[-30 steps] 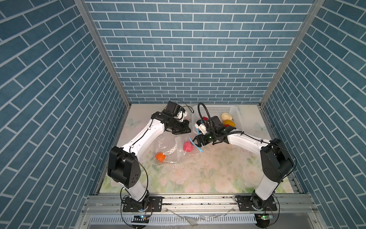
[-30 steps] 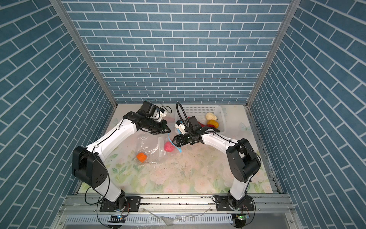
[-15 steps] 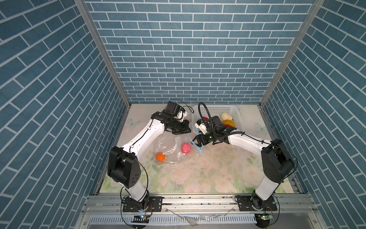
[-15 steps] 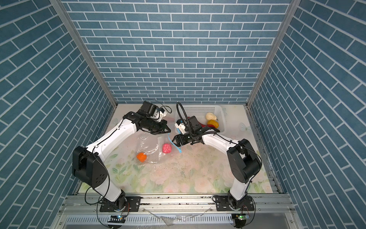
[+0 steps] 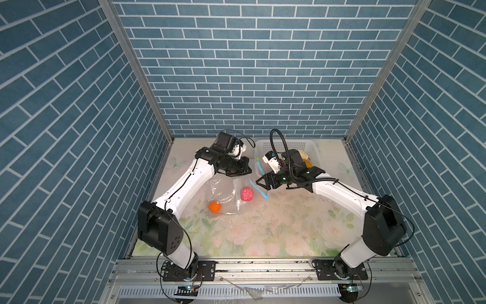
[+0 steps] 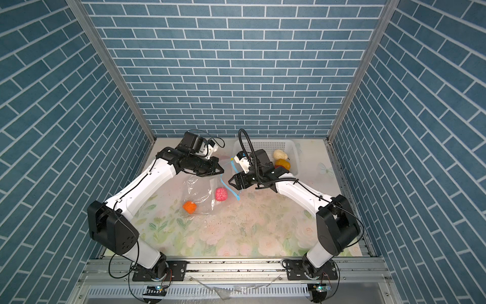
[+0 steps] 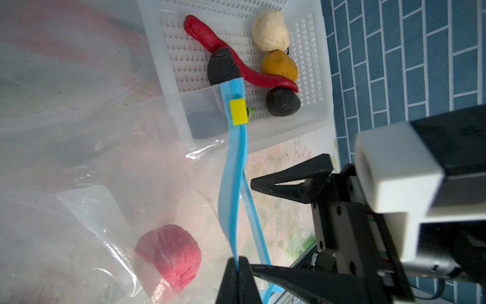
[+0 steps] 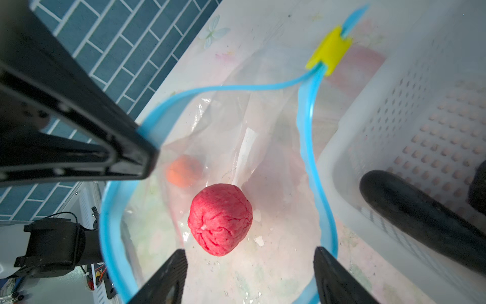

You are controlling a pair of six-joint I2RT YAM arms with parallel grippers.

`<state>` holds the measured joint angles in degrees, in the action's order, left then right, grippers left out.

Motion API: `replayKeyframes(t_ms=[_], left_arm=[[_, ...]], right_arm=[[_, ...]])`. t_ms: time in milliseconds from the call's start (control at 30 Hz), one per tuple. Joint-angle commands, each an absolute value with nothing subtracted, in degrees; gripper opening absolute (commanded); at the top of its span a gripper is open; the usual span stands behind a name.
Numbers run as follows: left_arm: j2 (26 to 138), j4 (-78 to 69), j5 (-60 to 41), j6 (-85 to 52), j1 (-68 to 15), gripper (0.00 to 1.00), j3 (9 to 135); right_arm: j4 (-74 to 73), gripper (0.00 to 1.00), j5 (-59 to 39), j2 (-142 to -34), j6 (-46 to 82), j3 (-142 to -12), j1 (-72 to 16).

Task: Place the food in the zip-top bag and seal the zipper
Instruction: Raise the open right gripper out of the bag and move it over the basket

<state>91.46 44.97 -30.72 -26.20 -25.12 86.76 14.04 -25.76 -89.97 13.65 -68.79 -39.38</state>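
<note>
White perforated plastic basket, at back of floral-print tabletop; blue brick-pattern walls enclosing three sides; aluminium front rail.

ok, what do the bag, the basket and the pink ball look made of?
bag: thin clear plastic film, glossy; it crinkles and glints.
basket: stiff-looking white moulded plastic, matt; regular slots.
pink ball: probably soft foam or dough-like rubber, matt; creased surface.

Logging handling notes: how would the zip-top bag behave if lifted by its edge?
Probably floppy: the zip-top bag creases and droops from the left gripper pinching its zipper. Likely light, being thin clear film. The pink ball inside could roll and shift it.
</note>
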Motion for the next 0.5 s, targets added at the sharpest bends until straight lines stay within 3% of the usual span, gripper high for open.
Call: replayKeyframes(t_ms=[0,467], left_arm=[[90.5,45.9,-30.4,-26.0,-24.5,0.00,87.2],[86.0,47.3,-30.4,-28.0,-22.9,0.00,88.2]], right_arm=[[13.2,0.76,-24.0,-87.2,13.7,-67.6,-39.8],[24.1,0.77,-16.1,-83.9,13.0,-71.8,-39.4]])
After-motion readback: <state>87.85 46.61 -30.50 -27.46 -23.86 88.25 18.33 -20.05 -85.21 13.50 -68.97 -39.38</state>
